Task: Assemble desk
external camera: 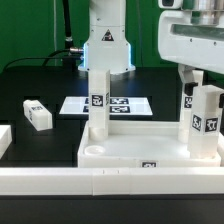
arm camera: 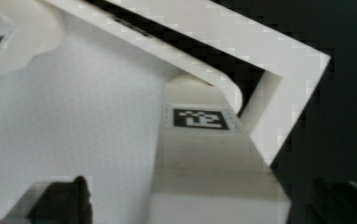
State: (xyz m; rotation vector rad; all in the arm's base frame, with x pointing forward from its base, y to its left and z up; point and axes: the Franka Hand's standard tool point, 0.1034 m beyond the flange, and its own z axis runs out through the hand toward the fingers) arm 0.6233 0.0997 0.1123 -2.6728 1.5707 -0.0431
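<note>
The arm hung at the exterior view's right, hand pointing straight down, with the gripper [external camera: 196, 86] just above the right leg [external camera: 205, 122]. That leg stood upright at the right corner of the tabletop [external camera: 130, 152]. In the wrist view the fingers [arm camera: 59, 200] were spread wide on either side of it, with a gap at one side, gripping nothing. The tabletop lay between the marker board [external camera: 112, 104] and the front rail [external camera: 60, 182]. A left leg [external camera: 98, 100] stood upright on it, and a loose leg [external camera: 37, 115] lay on the table [external camera: 40, 85].
</note>
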